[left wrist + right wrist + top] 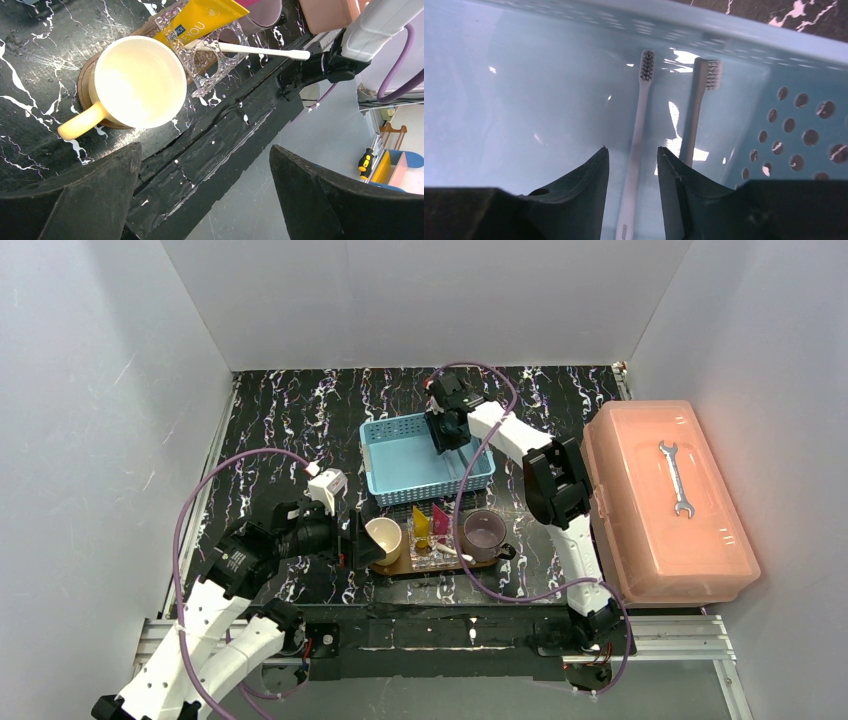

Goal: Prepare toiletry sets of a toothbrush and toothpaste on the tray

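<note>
**Left to right:** At the left of the overhead view, the left hand point(357, 540) hangs spread wide and empty. It is just beside a cream cup point(383, 540) standing on the left end of the tray point(398, 567). At mid-tray, the yellow toothpaste point(421, 525) and the magenta toothpaste point(440, 519) stand at a clear glass holder point(428, 550). A toothbrush point(452, 551) lies across the holder, and a purple cup point(484, 532) takes the right end.

Higher in the frame, on the black marbled bench point(300, 420), the right hand point(632, 148) reaches into the light-blue basket point(400, 455). Its fingers are half spread and straddle another toothbrush point(642, 100) without pinching it. That brush lies flat on the basket floor. In the wrist view its long axis runs from bottom to top, bristles farthest from the hand and handle passing between the fingertips. A greyer toothbrush lies beside it.

The right arm is clearly the nearer one, and closing on the handle looks like the coming move. A salmon box point(665, 505) sits at far right.
</note>
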Controlling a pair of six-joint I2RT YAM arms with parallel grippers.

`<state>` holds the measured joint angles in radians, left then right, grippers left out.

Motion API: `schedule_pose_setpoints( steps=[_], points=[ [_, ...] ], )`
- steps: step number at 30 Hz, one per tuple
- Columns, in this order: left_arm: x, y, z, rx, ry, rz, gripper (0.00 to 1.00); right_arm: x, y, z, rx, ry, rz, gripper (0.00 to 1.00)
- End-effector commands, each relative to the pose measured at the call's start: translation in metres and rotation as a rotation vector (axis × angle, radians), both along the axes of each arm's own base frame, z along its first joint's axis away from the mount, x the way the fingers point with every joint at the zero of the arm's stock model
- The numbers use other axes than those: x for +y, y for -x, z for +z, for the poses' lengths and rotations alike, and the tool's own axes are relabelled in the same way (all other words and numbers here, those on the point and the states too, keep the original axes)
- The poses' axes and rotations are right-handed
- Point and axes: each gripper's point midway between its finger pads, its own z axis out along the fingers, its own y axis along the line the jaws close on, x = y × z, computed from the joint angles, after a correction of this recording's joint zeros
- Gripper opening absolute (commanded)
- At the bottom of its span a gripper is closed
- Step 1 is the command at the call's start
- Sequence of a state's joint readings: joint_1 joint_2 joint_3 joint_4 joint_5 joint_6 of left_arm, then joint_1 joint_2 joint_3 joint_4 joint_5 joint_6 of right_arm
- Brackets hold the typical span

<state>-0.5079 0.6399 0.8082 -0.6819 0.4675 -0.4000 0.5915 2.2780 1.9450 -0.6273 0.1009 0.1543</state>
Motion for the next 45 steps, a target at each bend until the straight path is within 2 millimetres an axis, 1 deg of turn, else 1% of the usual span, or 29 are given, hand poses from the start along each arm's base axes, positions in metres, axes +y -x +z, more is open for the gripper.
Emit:
schedule_pose_setpoints(
  steps=[1,6,10,13,15,17,20,22,23,24,27,30,37,40,45],
  points=[
    [-0.001,0.0,-0.003,-0.001,-0.007,-0.015,0.99,0.01,-0.005,-0.003,-0.006,-0.015,0.013,0.48],
    [-0.001,0.0,-0.003,0.0,-0.008,-0.014,0.99,0.011,-0.002,-0.016,0.016,-0.001,0.02,0.48],
    [-0.001,0.0,-0.002,-0.002,-0.006,-0.015,0.99,0.007,0.001,-0.028,0.029,0.041,0.025,0.48],
    [-0.001,0.0,-0.002,-0.002,-0.006,-0.015,0.99,0.004,0.004,-0.036,0.039,0.077,0.034,0.44],
    [-0.001,0.0,-0.002,-0.002,-0.006,-0.017,0.99,0.001,0.006,-0.042,0.041,0.107,0.038,0.38],
    [-0.001,0.0,-0.002,-0.003,-0.006,-0.017,0.99,0.001,0.01,-0.046,0.048,0.126,0.048,0.31],
    [-0.001,0.0,-0.002,-0.007,-0.004,-0.016,0.99,0.0,0.013,-0.049,0.051,0.141,0.054,0.14],
    [-0.001,0.0,-0.001,-0.009,-0.004,-0.015,0.99,0.0,0.013,-0.049,0.048,0.141,0.053,0.04],
    [0.0,0.0,-0.001,-0.01,-0.004,-0.015,0.99,0.001,0.013,-0.049,0.046,0.142,0.054,0.01],
    [0.0,0.001,-0.001,-0.01,-0.003,-0.014,0.99,0.001,0.012,-0.048,0.044,0.142,0.054,0.01],
    [0.0,0.001,-0.001,-0.014,-0.002,-0.015,0.99,0.003,0.01,-0.039,0.022,0.137,0.053,0.01],
    [0.0,0.001,0.0,-0.017,-0.001,-0.014,0.99,0.006,0.007,-0.025,-0.007,0.125,0.05,0.01],
    [0.0,0.001,0.001,-0.024,0.003,-0.013,0.99,0.015,-0.001,0.027,-0.106,0.051,0.042,0.01],
    [0.0,0.001,0.002,-0.024,0.003,-0.014,0.99,0.018,-0.002,0.05,-0.144,0.015,0.043,0.01],
    [0.0,0.001,0.003,-0.028,0.003,-0.013,0.99,0.02,0.0,0.082,-0.201,-0.029,0.044,0.01]
  ],
)
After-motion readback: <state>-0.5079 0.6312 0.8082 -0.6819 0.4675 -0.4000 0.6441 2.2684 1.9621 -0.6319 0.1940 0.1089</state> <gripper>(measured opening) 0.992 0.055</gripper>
